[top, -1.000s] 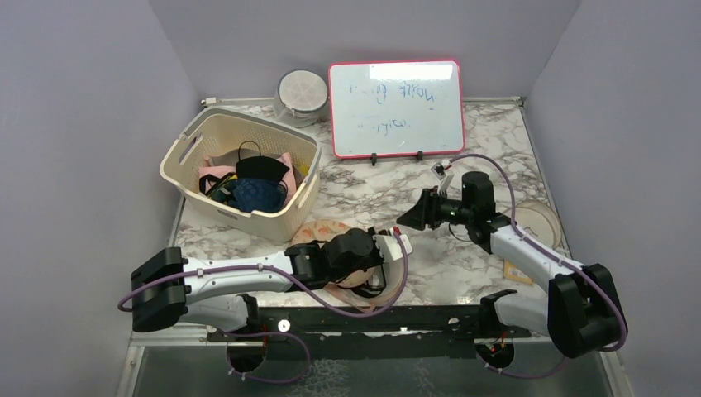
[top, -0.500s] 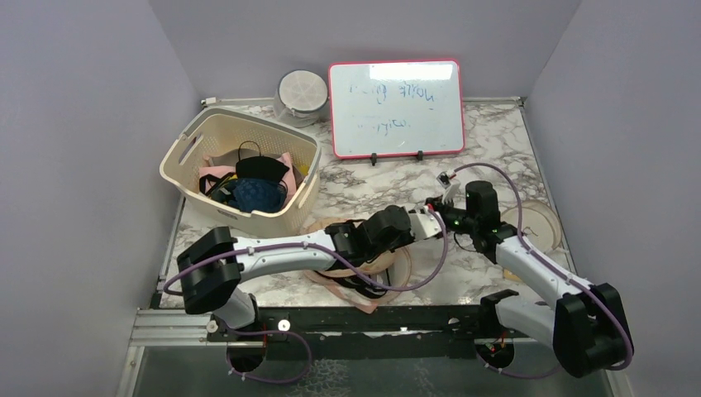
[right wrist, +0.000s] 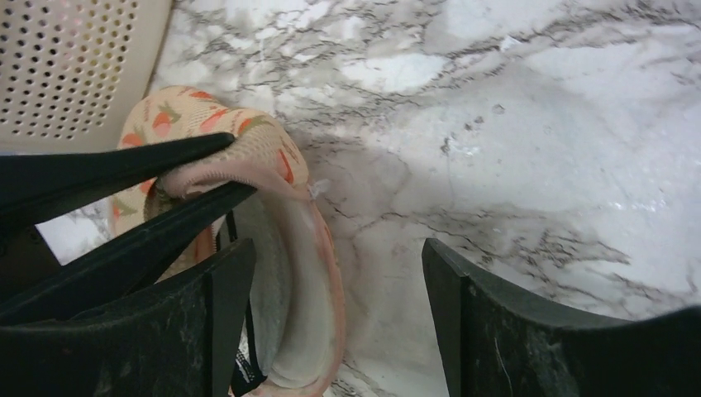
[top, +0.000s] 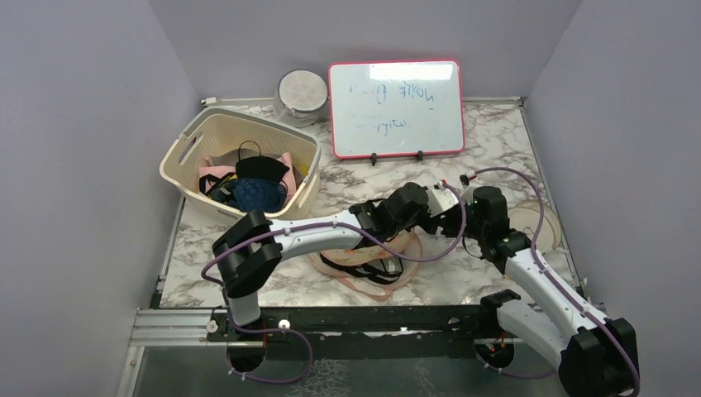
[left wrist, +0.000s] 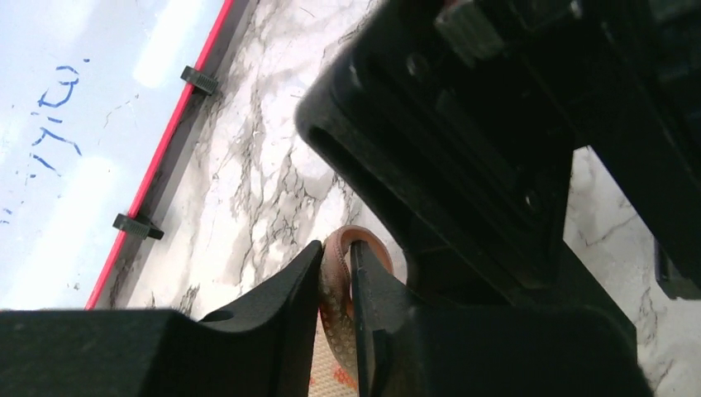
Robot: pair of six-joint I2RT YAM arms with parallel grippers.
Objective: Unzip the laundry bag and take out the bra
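The laundry bag [top: 345,258] lies open on the marble near the front middle, with the thin black straps of the bra [top: 383,266] showing inside it. My left gripper [top: 441,217] reaches far right and is shut on the bag's pink trimmed edge [left wrist: 337,277], holding that flap up. In the right wrist view the left fingers [right wrist: 165,157] pinch the printed flap [right wrist: 248,136]; the pale pink inside [right wrist: 289,273] and black edging [right wrist: 244,368] show below. My right gripper [right wrist: 331,314] is open, with the bag's edge beside its left finger, and sits just right of the left gripper [top: 463,223].
A cream perforated basket [top: 186,149] with dark and blue garments stands at the back left. A red-framed whiteboard [top: 397,107] and a round white container [top: 300,93] stand at the back. A round clear lid [top: 537,223] lies at the right edge.
My left gripper has swung right and away with the bag's edge, opening the bag so the black straps show. My right gripper has drawn back to the right and stays open.
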